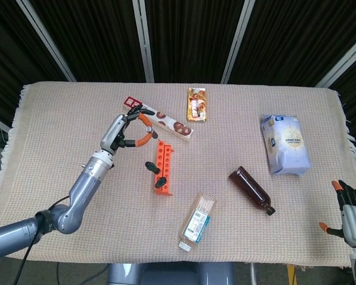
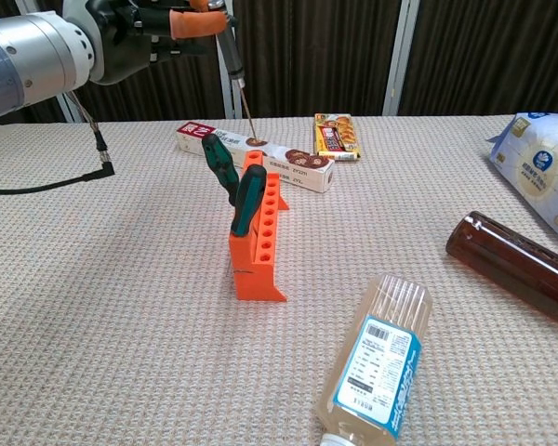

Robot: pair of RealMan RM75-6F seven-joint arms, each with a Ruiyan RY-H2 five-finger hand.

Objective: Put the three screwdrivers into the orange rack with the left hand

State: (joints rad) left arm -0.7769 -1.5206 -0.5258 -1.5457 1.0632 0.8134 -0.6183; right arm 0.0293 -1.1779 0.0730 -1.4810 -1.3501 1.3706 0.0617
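The orange rack [image 1: 162, 167] [image 2: 259, 237] stands mid-table with two green-and-black-handled screwdrivers [image 2: 219, 165] [image 2: 248, 200] leaning out of its holes. My left hand [image 1: 123, 130] [image 2: 139, 32] is raised just left of and behind the rack's far end. It grips the third screwdriver [image 2: 234, 65] by its upper part. The thin shaft slants down, and its tip hangs above the far end of the rack, in front of the long box. My right hand [image 1: 349, 215] is held above the table's near right corner, fingers apart and empty, seen only in the head view.
A long biscuit box [image 1: 160, 120] [image 2: 260, 156] lies just behind the rack. A small snack pack [image 1: 196, 104] is further back. On the right are a white-blue bag [image 1: 286, 144] and a brown bottle [image 1: 252, 190]. A clear bottle [image 1: 197, 221] lies near the front.
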